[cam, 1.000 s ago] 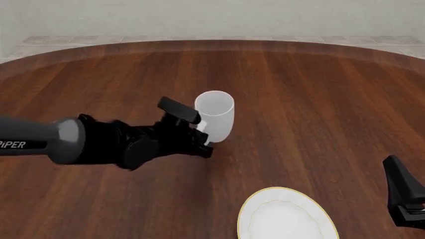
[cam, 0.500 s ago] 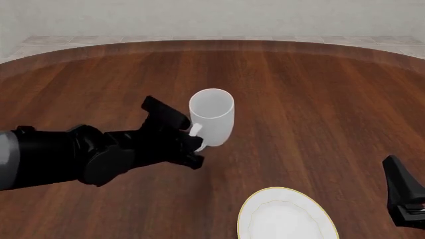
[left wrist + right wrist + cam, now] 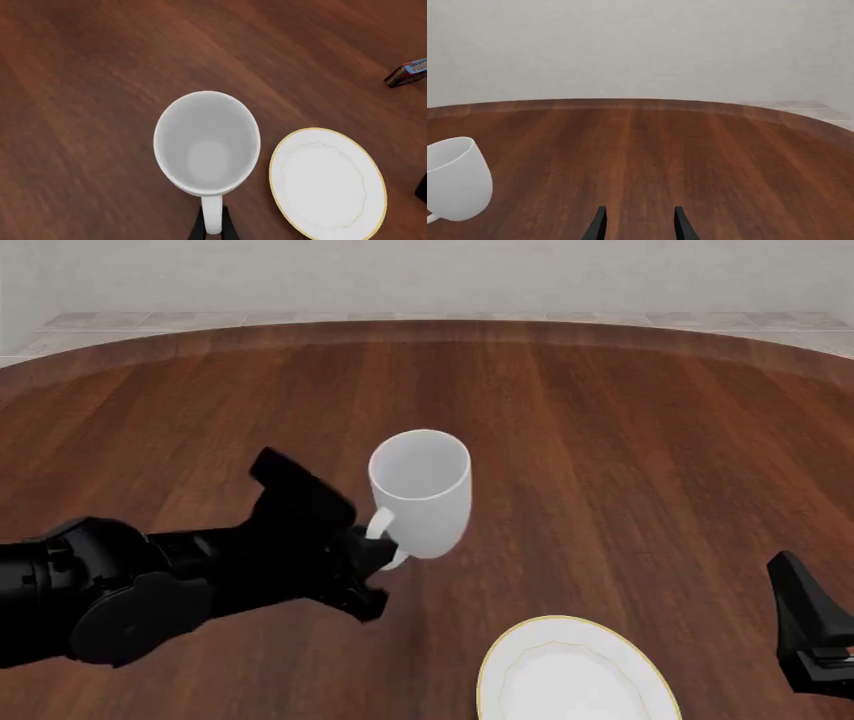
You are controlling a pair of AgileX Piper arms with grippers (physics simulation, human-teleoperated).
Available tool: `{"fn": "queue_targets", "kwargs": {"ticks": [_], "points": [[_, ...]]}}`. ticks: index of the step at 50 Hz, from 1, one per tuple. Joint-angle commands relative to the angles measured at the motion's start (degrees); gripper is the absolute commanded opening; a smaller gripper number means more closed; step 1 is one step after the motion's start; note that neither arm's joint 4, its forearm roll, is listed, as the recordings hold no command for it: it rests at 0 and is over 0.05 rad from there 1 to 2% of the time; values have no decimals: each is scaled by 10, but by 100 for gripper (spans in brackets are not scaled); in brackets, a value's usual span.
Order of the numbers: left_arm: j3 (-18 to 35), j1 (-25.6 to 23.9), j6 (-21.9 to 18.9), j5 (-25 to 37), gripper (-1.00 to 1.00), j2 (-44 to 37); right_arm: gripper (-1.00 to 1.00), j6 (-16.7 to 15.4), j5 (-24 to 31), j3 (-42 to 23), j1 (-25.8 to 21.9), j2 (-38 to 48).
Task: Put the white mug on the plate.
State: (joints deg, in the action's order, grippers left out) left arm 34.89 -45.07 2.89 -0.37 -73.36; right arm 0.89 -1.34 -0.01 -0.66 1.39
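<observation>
The left gripper (image 3: 378,548) was clamped on the loop handle of the white mug (image 3: 420,492), its two dark fingers (image 3: 197,229) pinching the handle from either side in the left wrist view, with the black arm reaching in from the 9 o'clock edge of the front view. The mug appeared lifted off the dark wooden table (image 3: 627,440), tilted a little with its open mouth leaning toward 11 o'clock and its handle toward 7 o'clock; its inside looked empty. In the front view the plate (image 3: 577,674), white with a thin gold rim line, lay at about 5 o'clock from the mug, well apart from it and cut off by the near edge of the picture. The right gripper (image 3: 636,224) sat low at the 4 o'clock corner of the front view, its two fingers parted with bare table between them and nothing held. In the left wrist view a small dark red and blue object (image 3: 406,73) lay on the table beyond the plate, too small to identify.
</observation>
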Motion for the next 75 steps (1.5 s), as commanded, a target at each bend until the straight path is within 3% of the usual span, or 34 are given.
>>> {"fn": "queue_targets", "kwargs": {"ticks": [1, 10, 34, 75], "points": [[-23, -23, 4, 16, -100, 45, 100, -1, -7, 0, 1, 8], [-39, -40, 7, 36, -100, 83, 100, -6, -23, 0, -1, 30], [-60, -85, 2, 70, -100, 130, 100, -5, 7, -3, -2, -2], [-35, -148, -3, 63, -100, 93, 100, -5, 6, -2, -3, -3]]}}
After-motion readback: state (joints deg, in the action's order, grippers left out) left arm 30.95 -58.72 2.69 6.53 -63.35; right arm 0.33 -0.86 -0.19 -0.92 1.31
